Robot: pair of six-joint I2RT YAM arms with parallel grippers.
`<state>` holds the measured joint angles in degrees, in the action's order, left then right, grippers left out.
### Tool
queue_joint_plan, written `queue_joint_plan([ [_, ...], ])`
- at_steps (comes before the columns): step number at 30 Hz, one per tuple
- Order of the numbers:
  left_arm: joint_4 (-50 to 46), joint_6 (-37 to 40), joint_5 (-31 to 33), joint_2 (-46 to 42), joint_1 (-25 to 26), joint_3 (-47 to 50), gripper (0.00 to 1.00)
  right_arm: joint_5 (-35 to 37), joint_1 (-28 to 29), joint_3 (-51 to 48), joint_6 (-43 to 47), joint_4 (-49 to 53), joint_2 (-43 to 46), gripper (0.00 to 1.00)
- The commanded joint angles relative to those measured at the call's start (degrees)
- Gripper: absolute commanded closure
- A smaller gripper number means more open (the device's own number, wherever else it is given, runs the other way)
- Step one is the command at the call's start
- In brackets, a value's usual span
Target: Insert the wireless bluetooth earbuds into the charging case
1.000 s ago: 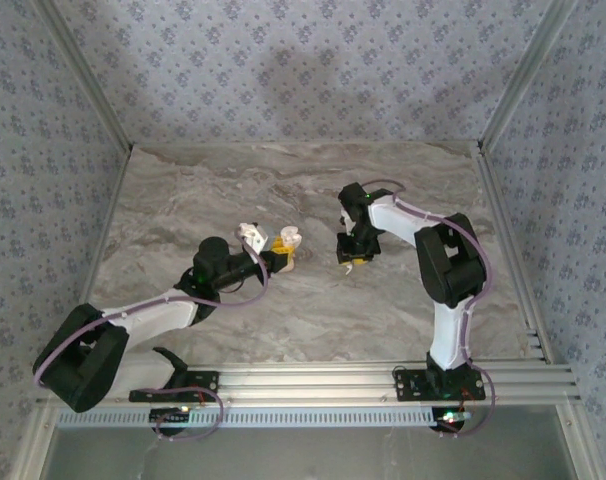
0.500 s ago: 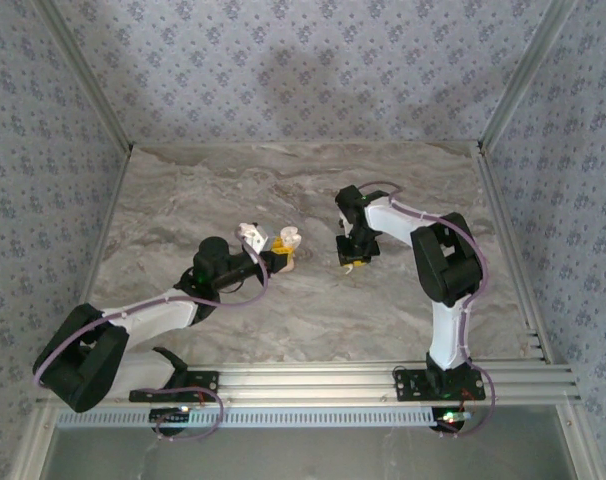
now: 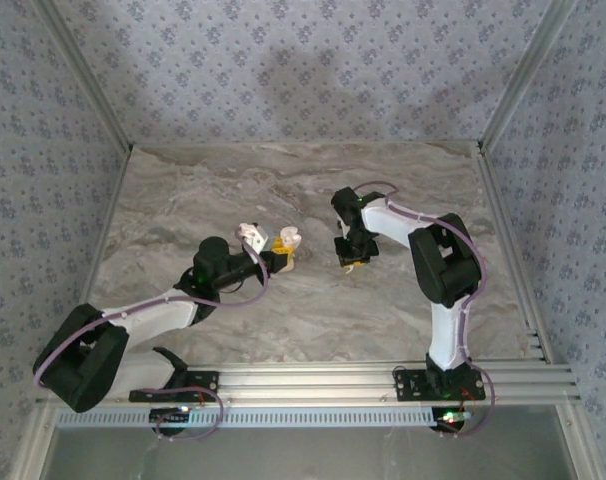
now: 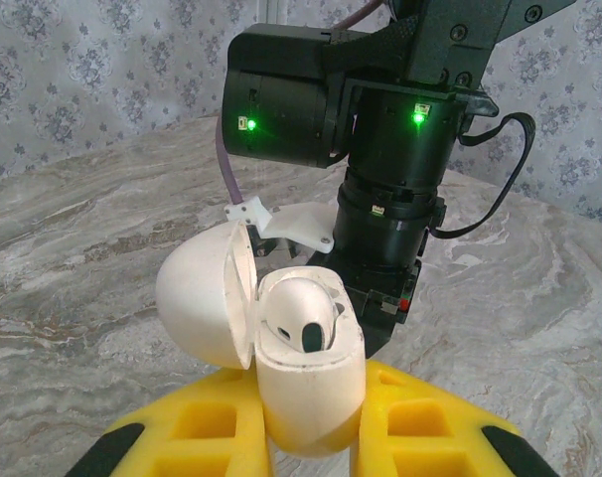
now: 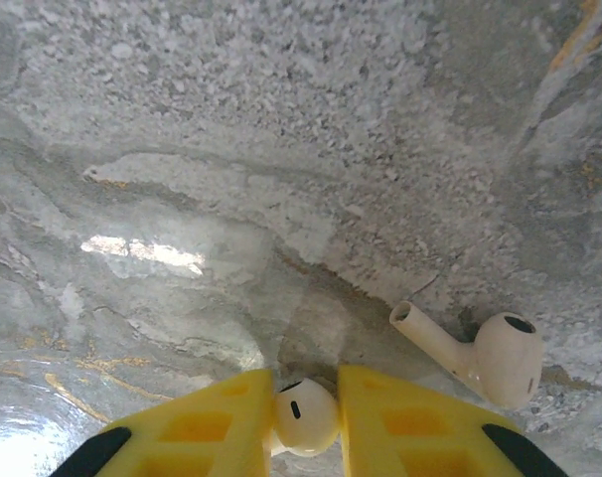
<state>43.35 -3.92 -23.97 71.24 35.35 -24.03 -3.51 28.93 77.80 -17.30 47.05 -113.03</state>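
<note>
- Your bench is a grey marbled slab, walled by floral wallpaper on three sides, with aluminium rails along the near edge where both arms are bolted
- Your left fingers sit near the middle of the bench and hold the charging case
- From the left wrist you see those yellow fingers clamped on either side of the charging case; it stands upright, its lid is swung open to the left, and a small dark hollow shows in its open top
- The right arm, dark with two green lights lit, stands just behind the case in that view
- Your right fingers point down at the bench, just to the right of the case and apart from it
- From the right wrist, those fingers stand narrow, pinching the gripped earbud by its rounded white head between the tips, close over the marble
- The loose earbud lies on the bench to the right of the right fingers, near them but not touching; its stem points up and left, and its bulb end, with a dark opening, is on the right
</note>
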Motion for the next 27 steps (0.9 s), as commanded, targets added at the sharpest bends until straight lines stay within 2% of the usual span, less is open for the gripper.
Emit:
queue_joint_plan([
  [1, -0.9, 1.2, -0.2, -0.8, -0.4, -0.4, 0.88, 1.9, 0.8, -1.7, -0.4, 0.9, 2.6, 0.77],
  [6, -0.9, 1.2, -0.7, 0.6, -0.4, -0.6, 0.88, 4.9, 1.2, -5.2, 0.5, -3.9, 7.7, 0.78],
  [9, -1.6, 0.8, -3.2, 2.6, -0.4, -1.6, 0.88, 5.8, 1.9, -8.3, 1.5, -8.4, 12.2, 0.78],
  [14, -1.3, -1.4, -5.7, 6.7, -0.4, -3.1, 0.88, 11.5, 3.4, -14.6, 5.4, -15.5, 21.1, 0.78],
  [18, -5.4, -1.7, -10.3, 9.6, -0.3, -6.5, 0.87, 14.1, 4.4, -18.7, 12.6, -20.7, 28.6, 0.78],
  [27, -5.4, -2.2, -20.8, 15.6, 0.3, -11.5, 0.88, 13.3, 9.4, -25.1, 28.7, -31.4, 41.3, 0.79],
])
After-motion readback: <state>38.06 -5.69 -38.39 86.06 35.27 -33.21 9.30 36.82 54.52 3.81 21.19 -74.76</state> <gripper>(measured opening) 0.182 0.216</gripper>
